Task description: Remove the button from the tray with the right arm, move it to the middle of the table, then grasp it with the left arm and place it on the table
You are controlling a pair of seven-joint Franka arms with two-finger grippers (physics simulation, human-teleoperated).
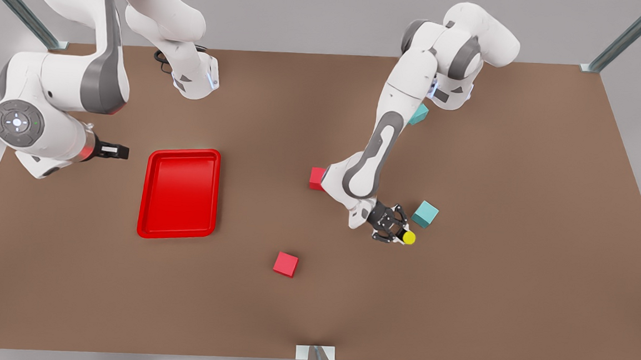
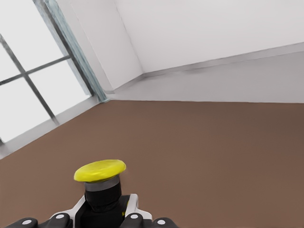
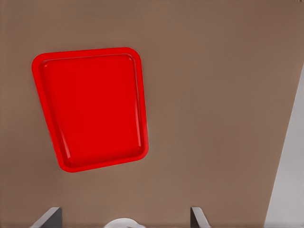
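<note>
The red tray [image 1: 179, 193] lies empty on the brown worktop [image 1: 513, 303], at the front view's left, so the first part of the task looks finished: the button [image 1: 407, 237] is no more in it. The button is now in the left gripper [image 1: 396, 230], which stands low over the worktop at the front view's right of the middle, just beside a teal cube [image 1: 425, 213]. In the left wrist view the fingers [image 2: 130, 205] are closed on the grey body of the button [image 2: 100, 185], and its yellow cap stands free above them. I judge that the handover to the left arm is also done, and only the last step is left: to lower the button on the worktop and to let it go. I cannot tell whether the button already touches the surface. The right gripper [image 1: 112, 150] waits at the front view's left, just beside the tray; its camera looks down on the tray [image 3: 92, 107] and two finger tips [image 3: 47, 219] show well apart, so its fingers look released and hold nothing. A red cube [image 1: 286, 264] lies near the front edge, another red cube [image 1: 316, 178] is partly hidden behind the left arm, and a second teal cube [image 1: 418, 114] lies farther back.
</note>
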